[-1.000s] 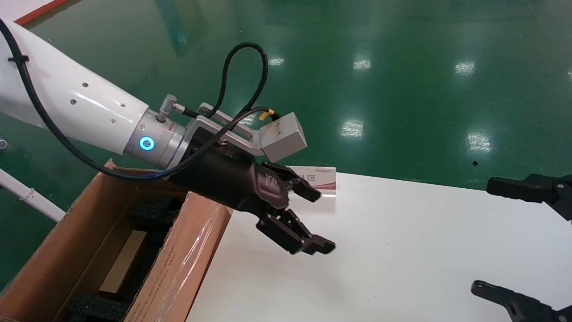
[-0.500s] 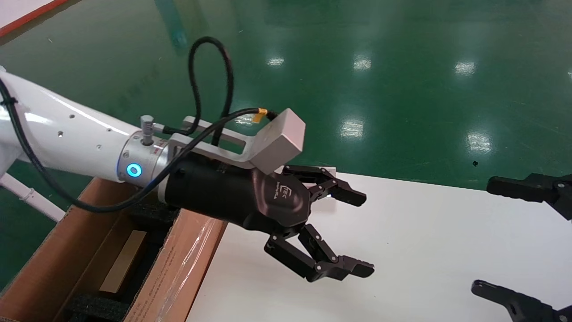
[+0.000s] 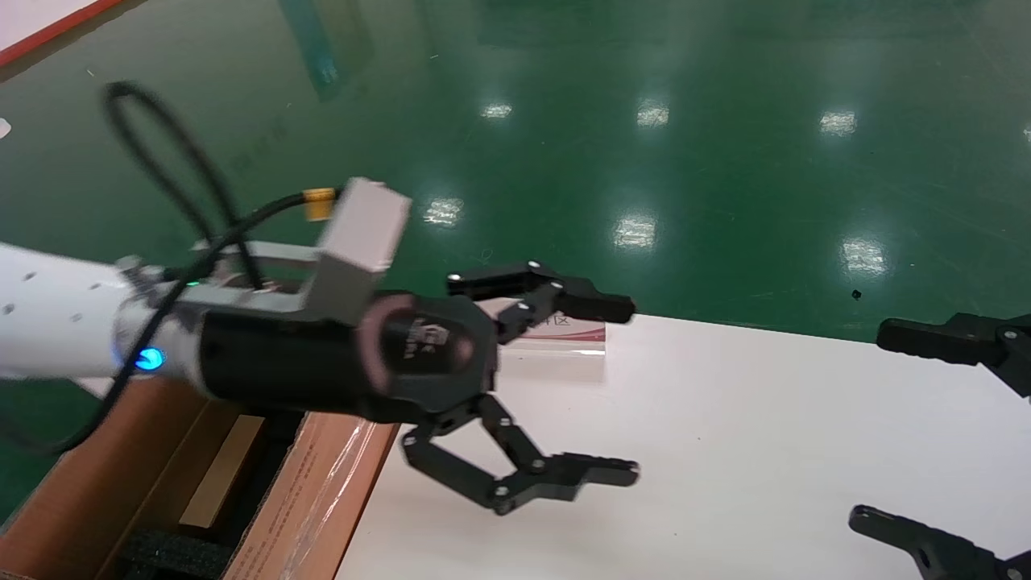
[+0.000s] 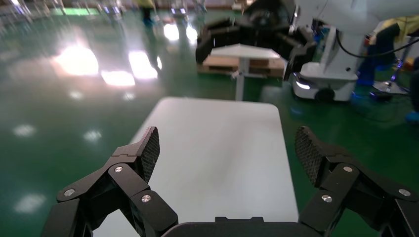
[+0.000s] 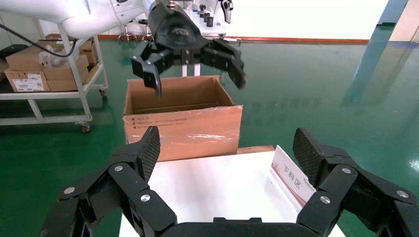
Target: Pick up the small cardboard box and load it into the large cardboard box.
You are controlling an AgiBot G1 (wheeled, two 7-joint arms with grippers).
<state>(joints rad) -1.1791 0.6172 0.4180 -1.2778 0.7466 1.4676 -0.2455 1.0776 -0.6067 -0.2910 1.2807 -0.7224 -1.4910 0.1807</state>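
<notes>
Load judged done: small cardboard box (image 3: 221, 471) lies inside large cardboard box (image 3: 318, 483) beside the counter (image 3: 725, 451); left gripper (image 3: 628, 387) spread, empty; right gripper (image 3: 870, 419) parked, spread.

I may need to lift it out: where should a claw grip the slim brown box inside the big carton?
Probably bring the open left claw straight down at mid-length of the small cardboard box, closing across its narrow width. Black foam blocks its ends, and the walls of the large cardboard box bar a sideways approach.
</notes>
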